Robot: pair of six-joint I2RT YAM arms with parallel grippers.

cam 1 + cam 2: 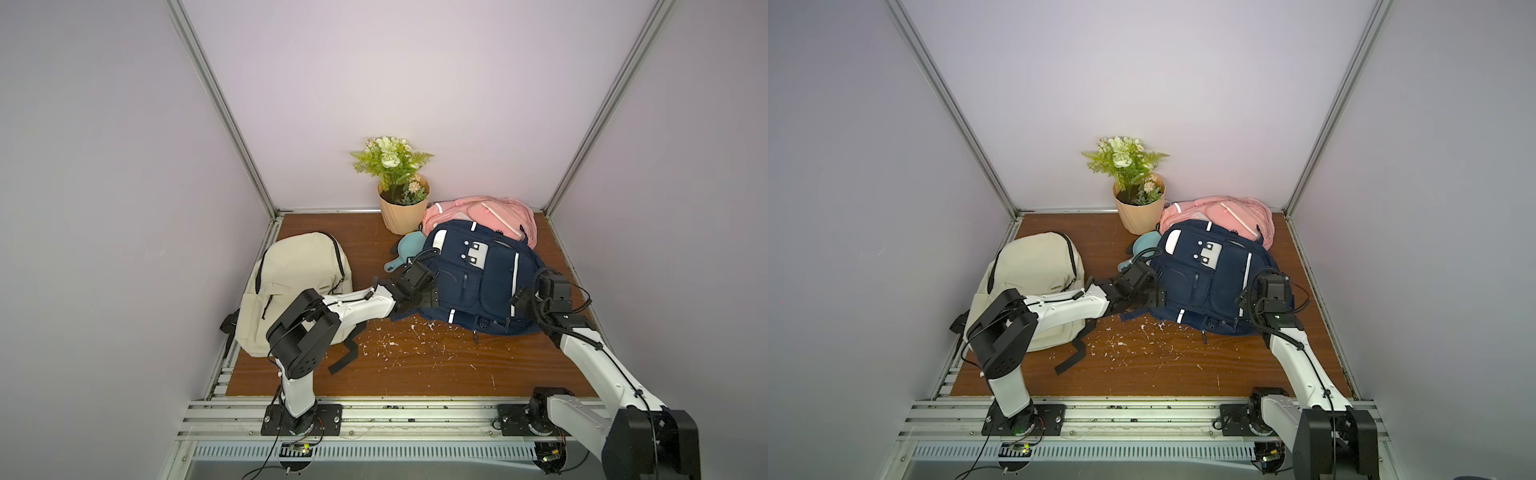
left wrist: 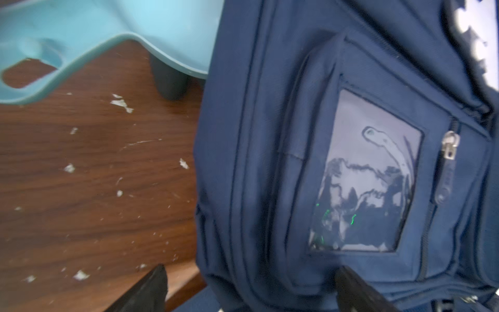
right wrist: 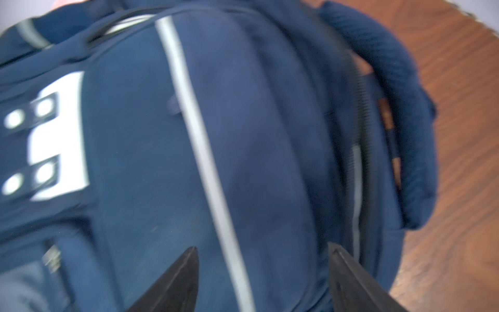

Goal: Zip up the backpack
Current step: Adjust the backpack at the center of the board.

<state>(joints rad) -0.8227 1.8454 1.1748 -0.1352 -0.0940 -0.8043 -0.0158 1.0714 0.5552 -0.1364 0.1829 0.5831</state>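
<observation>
- The navy backpack [image 1: 478, 286] is lying front-up on the right half of the tabletop [image 1: 415, 365], its top end resting against a pink backpack [image 1: 486, 212] in the far right corner.
- The left gripper [image 2: 252, 270] is sitting at the navy bag's side facing the left edge. Its fingers are spread, one over bare wood and one over the bag's front, pinching nothing.
- The right gripper [image 3: 262, 247] is hanging over the bag's opposite side, fingers spread on either side of a reflective stripe [image 3: 205, 162], gripping nothing.
- A cream backpack [image 1: 299, 282] is lying along the left edge.
- A flower pot [image 1: 401, 212] is standing at the far edge, and a teal plastic item [image 1: 409, 245] is lying just beside it and the navy bag.
</observation>
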